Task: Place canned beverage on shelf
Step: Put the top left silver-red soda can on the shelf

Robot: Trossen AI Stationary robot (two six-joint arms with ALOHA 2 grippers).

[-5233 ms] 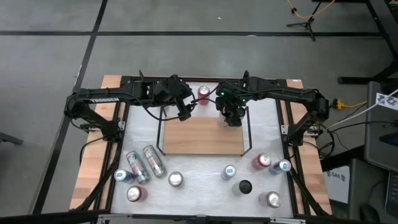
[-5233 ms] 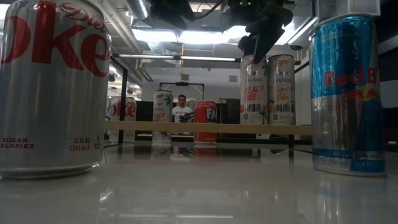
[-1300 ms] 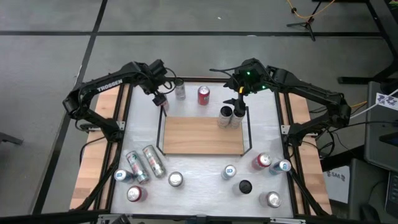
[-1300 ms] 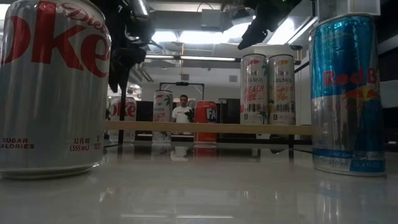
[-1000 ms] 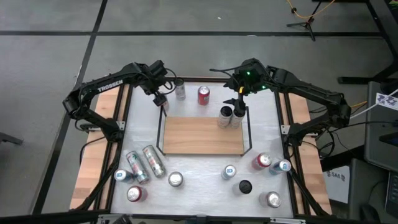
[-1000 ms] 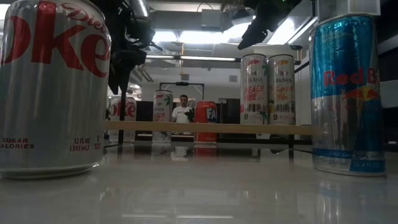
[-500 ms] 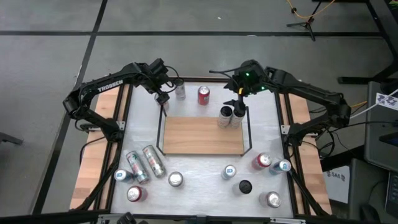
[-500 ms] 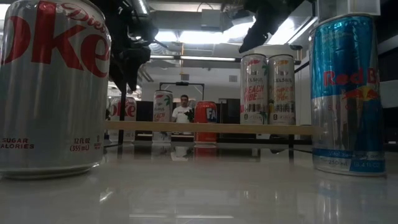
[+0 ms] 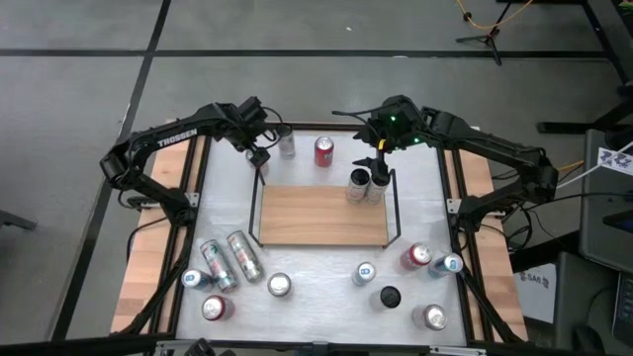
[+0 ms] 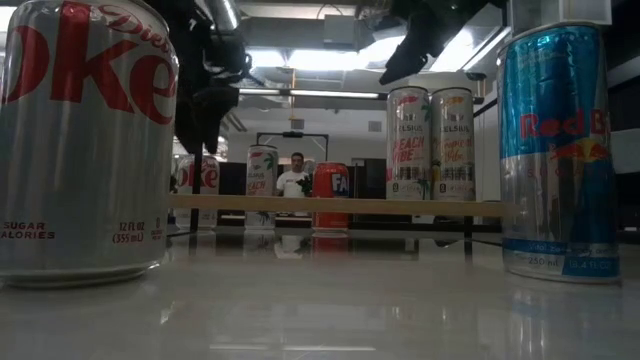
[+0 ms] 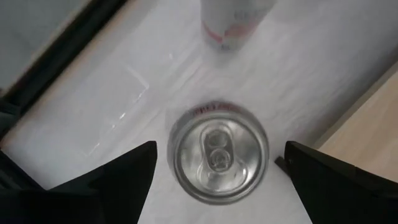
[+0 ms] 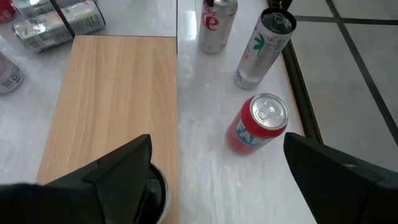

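Robotics lab, taped concrete floor, ceiling strip lights (indoors)

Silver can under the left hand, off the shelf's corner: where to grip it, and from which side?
Grip the silver can round its upper side wall, coming straight down from above. It stands upright, lid up, and the open left hand is already centred over it with a finger on either side. A slim can and the shelf edge sit nearby, so a side approach looks cramped.

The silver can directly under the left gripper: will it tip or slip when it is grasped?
The silver can stands upright with its tab unopened, so it is probably full and steady. Its smooth metal wall may slip somewhat. The left gripper, open on both sides, looks centred, so tipping seems unlikely.
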